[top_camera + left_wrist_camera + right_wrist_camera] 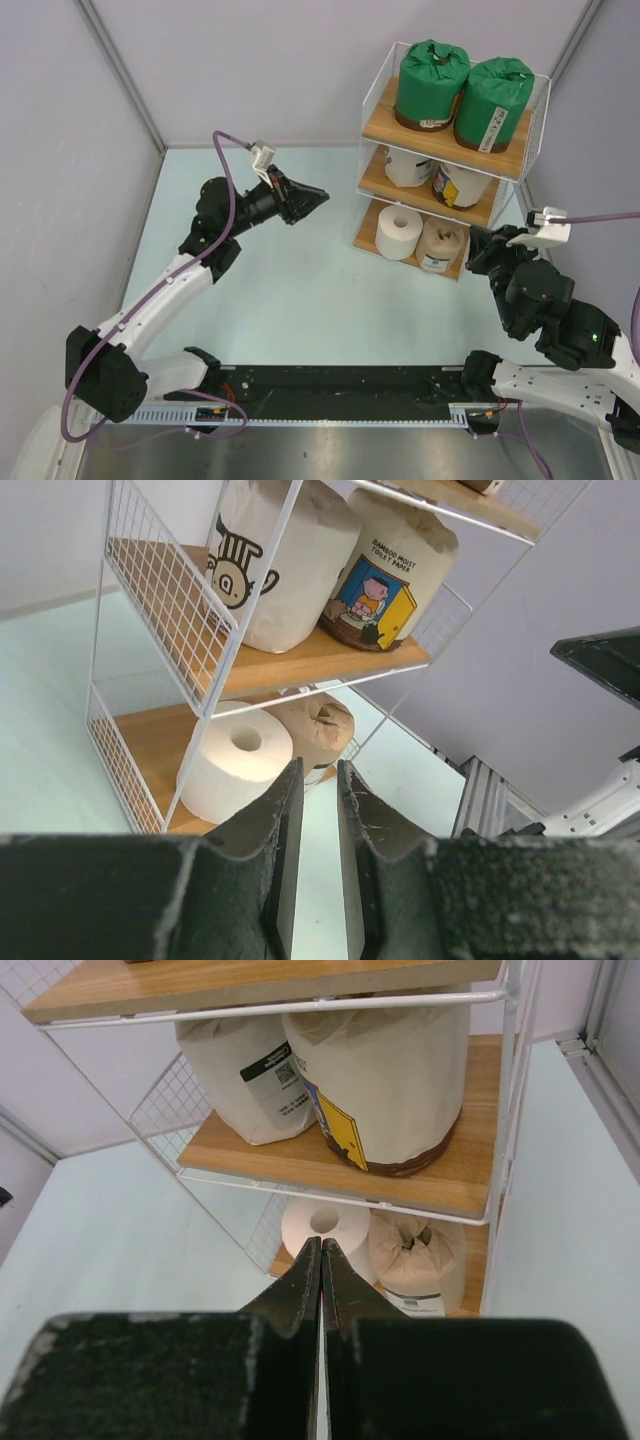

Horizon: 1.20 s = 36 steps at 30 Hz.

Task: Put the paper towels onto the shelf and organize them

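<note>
Right hand together, left hand slightly apart, cylindrical paper towels on wooden shelf

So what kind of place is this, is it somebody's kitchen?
Probably a robot lab booth, not a kitchen. Two robot arms are bolted to a rail at the table edge, plain grey panels wall it in, and the little shelf holds only paper towel rolls.

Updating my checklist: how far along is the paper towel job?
Done: six rolls sit on the shelf, green rolls on top, wrapped rolls in the middle, a white roll and a tan roll at the bottom. In hand: nothing; the left gripper and right gripper are empty. Left: seemingly nothing; no roll lies off the shelf.
</note>
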Each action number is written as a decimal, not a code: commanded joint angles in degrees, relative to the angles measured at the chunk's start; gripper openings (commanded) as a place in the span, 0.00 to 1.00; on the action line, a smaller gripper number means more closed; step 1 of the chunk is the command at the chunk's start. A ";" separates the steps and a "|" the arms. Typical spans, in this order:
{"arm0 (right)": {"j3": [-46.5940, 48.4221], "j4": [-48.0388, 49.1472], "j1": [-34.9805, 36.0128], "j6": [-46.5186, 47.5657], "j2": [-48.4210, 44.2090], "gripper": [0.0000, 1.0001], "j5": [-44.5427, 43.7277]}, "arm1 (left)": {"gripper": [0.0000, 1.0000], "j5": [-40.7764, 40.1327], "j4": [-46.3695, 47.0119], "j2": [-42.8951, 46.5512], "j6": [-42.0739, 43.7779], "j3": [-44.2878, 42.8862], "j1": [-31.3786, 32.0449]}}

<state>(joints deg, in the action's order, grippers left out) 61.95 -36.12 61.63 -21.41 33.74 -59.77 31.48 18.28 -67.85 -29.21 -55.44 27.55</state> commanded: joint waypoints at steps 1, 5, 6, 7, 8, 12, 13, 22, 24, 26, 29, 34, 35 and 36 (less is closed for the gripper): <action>0.27 2.64 -0.36 0.23 -0.60 0.00 3.07 | 0.24 -0.72 -0.07 3.86 -0.67 1.65 -0.39; 0.19 2.02 -0.28 1.28 -1.74 0.35 9.22 | 0.48 -3.79 -6.14 6.58 0.99 3.14 -0.31; 0.27 1.84 -0.28 1.63 -2.18 0.48 10.36 | 0.56 -6.06 -7.55 7.29 1.52 3.49 -0.39; 0.19 1.32 -0.19 1.55 -2.88 0.68 11.94 | 0.65 -7.39 -10.08 8.08 1.87 4.37 -0.39; 0.27 0.88 -0.28 1.11 -3.41 0.75 12.48 | 0.80 -8.62 -11.33 9.48 2.14 4.81 -0.31; 0.10 -2.28 -0.28 -0.21 -6.22 0.93 14.77 | 1.00 -15.55 -17.13 13.62 2.05 7.01 -0.39; 0.10 -3.07 -0.28 -1.00 -7.10 0.99 14.77 | 1.00 -16.45 -20.27 14.32 1.97 7.62 -0.39; -0.17 -12.48 -0.28 -7.59 -18.26 1.00 11.61 | 1.00 -33.13 -39.63 25.31 0.47 10.08 -0.39; -0.43 -14.67 -0.28 -9.43 -20.71 1.00 11.08 | 1.00 -34.90 -42.61 27.59 0.38 10.88 -0.31; -0.61 -15.91 -0.36 -10.75 -22.04 1.00 10.81 | 1.00 -36.22 -44.03 30.75 0.03 12.11 -0.39; -0.96 -17.05 -0.45 -12.16 -24.06 1.00 10.38 | 1.00 -37.81 -46.23 34.89 -0.93 13.34 -0.31; -1.05 -17.58 -0.45 -11.90 -25.47 1.00 10.11 | 1.00 -39.57 -48.78 39.29 -1.55 13.96 -0.30; -1.05 -17.84 -0.54 -11.90 -25.47 1.00 10.28 | 1.00 -40.27 -49.22 40.07 -1.64 13.87 -0.30; -1.05 -17.93 -0.54 -11.90 -25.47 1.00 10.63 | 1.00 -40.27 -49.92 40.43 -1.72 13.78 -0.39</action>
<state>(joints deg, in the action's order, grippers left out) 61.08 -52.95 61.39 -32.23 8.91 -48.69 -5.96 -28.51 -29.30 -29.54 -41.63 27.55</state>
